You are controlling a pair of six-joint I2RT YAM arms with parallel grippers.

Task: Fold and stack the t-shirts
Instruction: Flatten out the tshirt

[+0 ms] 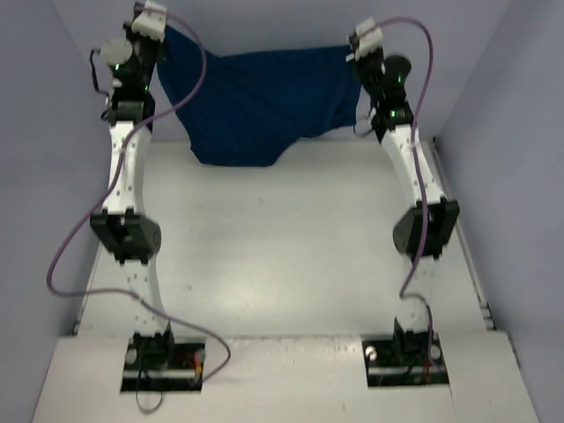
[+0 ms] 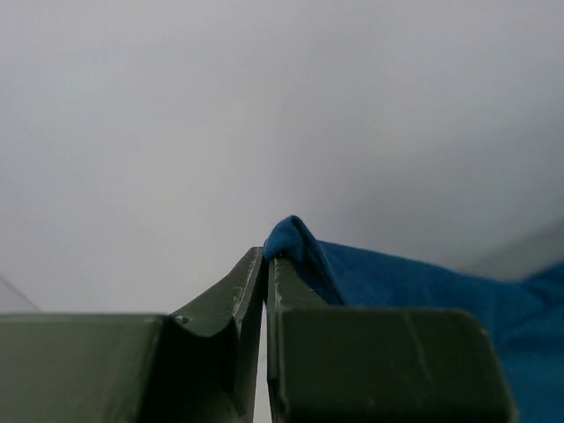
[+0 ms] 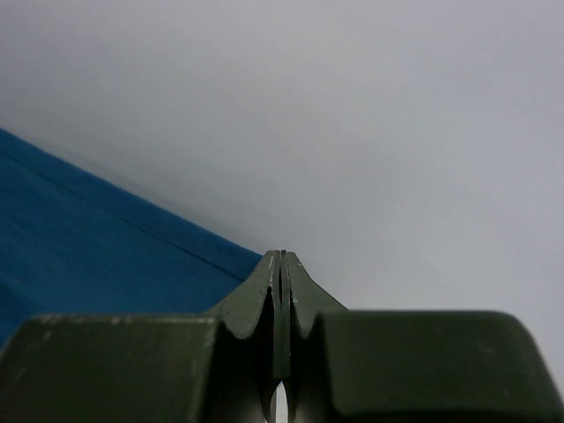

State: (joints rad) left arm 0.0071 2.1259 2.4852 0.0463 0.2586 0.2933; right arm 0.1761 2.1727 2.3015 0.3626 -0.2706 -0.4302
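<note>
A navy blue t-shirt (image 1: 256,101) hangs stretched between my two grippers at the far end of the table, and its lower edge sags onto the white surface. Only plain blue cloth shows; no print is visible. My left gripper (image 1: 150,22) is shut on the shirt's left corner. In the left wrist view a fold of blue cloth (image 2: 295,240) sticks out at the closed tips of that gripper (image 2: 266,254). My right gripper (image 1: 363,40) is shut on the shirt's right edge. In the right wrist view the cloth (image 3: 106,247) runs up to that gripper's closed tips (image 3: 282,254).
The white table (image 1: 282,247) lies between the two arms. Pale blue walls enclose it at the left (image 1: 44,132), back and right (image 1: 520,132). Purple cables (image 1: 62,256) loop off both arms.
</note>
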